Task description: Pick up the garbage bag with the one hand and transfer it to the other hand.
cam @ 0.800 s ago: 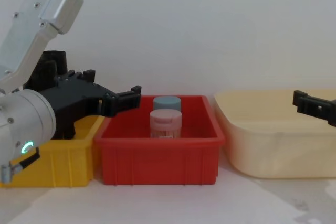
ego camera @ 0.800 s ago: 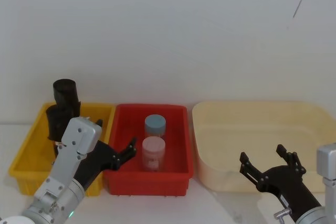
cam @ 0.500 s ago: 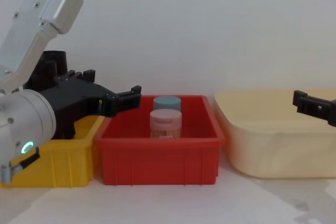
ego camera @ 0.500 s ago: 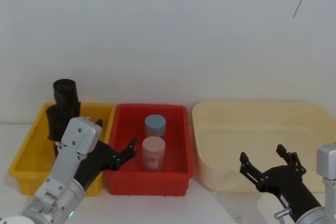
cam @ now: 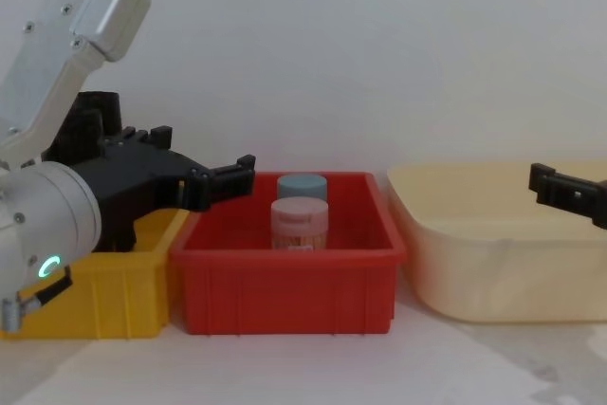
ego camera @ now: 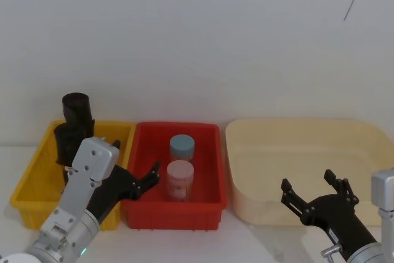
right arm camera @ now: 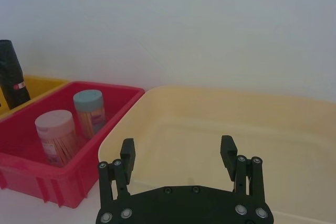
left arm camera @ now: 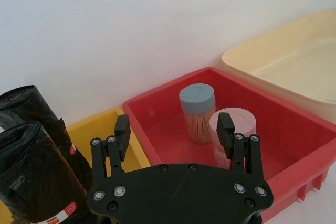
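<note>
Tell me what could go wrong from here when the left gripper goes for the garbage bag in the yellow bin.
The garbage bag stands close beside a taller black roll, so the open left gripper might catch the wrong one.
It faces the red bin, so turning may clip the yellow bin wall.
The right gripper, open by the cream tub, makes handover a long reach.

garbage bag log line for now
left tool open by yellow bin | right tool open near cream tub | garbage bag in yellow bin, ungrasped
</note>
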`<state>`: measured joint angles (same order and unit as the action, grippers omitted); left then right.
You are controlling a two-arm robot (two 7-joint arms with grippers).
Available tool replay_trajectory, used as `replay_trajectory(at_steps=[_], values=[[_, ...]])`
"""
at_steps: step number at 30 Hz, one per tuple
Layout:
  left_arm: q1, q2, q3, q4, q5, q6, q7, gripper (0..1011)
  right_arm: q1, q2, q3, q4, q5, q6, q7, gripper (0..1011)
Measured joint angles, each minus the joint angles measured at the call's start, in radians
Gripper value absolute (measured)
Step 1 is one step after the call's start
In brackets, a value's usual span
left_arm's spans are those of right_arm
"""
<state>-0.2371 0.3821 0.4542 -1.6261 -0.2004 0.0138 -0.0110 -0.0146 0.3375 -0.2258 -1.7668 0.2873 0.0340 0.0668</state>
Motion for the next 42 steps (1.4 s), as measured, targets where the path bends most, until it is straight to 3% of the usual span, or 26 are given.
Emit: replay_trajectory(at_steps=[16, 25, 31, 35, 42], values=[[-0.009, -0.004, 0.004, 0.002, 0.002, 0.003, -0.005, 1001, 0.002, 0.0, 0.0, 0.001, 0.0, 0.001, 0.001, 1001], [-0.058, -0.011, 0.01, -0.03, 0.0, 0.068, -0.042, 1001, 0.037, -0.005, -0.006, 0.004, 0.024, 0.033, 0.04, 1002], [-0.058, 0.02, -0.033, -0.109, -0.02, 0.139, -0.055, 1001, 0.085, -0.026, -0.029, 0.004, 0.047, 0.073, 0.075, 1002], [-0.029, 0.051, -0.079, -0.166, -0.04, 0.178, -0.056, 1002, 0.118, -0.042, -0.051, 0.005, 0.057, 0.104, 0.096, 1002], [0.079, 0.117, -0.207, -0.272, -0.09, 0.231, -0.056, 1001, 0.205, -0.086, -0.121, 0.028, 0.063, 0.178, 0.13, 1002]])
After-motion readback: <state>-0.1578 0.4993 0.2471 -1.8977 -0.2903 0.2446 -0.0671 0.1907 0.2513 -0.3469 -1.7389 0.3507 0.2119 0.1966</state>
